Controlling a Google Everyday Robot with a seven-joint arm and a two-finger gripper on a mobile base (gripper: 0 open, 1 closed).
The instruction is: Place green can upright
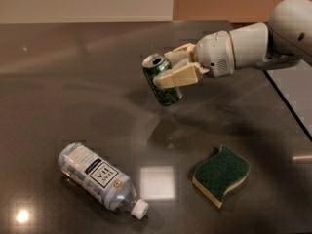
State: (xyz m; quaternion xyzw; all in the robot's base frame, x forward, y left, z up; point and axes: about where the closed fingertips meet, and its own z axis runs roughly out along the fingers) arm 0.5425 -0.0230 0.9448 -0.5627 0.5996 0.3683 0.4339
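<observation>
The green can (pixel 162 80) is dark green with pale patches and a silver top with an opening. It is held above the dark table, nearly upright, its top leaning slightly to the left. My gripper (pixel 171 67) comes in from the right on a white arm and is shut on the can, with one beige finger (pixel 178 76) across its front and the other behind it. The can's bottom hangs a little above the tabletop (pixel 73 82).
A clear plastic water bottle (pixel 100 178) with a white cap lies on its side at the front left. A green wavy sponge (pixel 222 173) lies at the front right. The table's right edge (pixel 287 106) runs diagonally, with a lighter floor beyond.
</observation>
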